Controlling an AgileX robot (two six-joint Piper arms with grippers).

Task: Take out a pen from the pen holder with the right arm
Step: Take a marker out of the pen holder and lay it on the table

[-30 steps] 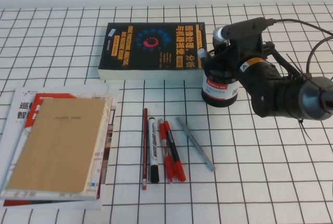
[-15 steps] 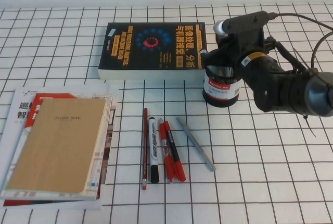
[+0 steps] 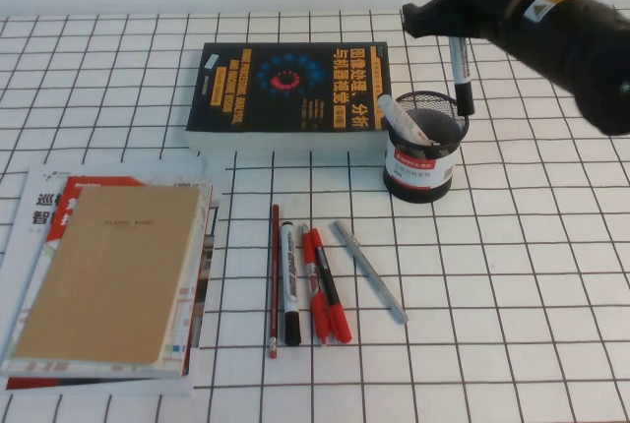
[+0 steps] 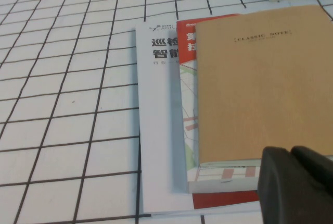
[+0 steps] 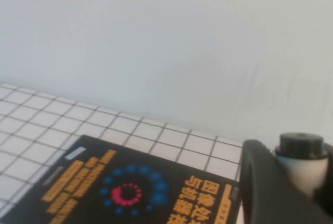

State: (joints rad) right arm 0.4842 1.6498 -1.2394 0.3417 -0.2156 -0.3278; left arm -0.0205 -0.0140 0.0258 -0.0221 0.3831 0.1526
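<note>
The right hand (image 3: 455,22), high above the holder (image 3: 423,162), gripped a pen (image 3: 460,74) hanging upright with its tip at the rim. Whether it cleared the mesh was hard to tell. The extraction looked nearly done. Another pen (image 3: 402,118) sat inside. The left hand (image 4: 295,182) hovered short of the notebook (image 4: 260,78), mostly cut off, open or closed I cannot tell.

right gripper (image 3: 455,28) cut by high view's top edge, pen (image 3: 460,79) top hidden in it, left gripper (image 4: 294,177) mostly cropped
</note>
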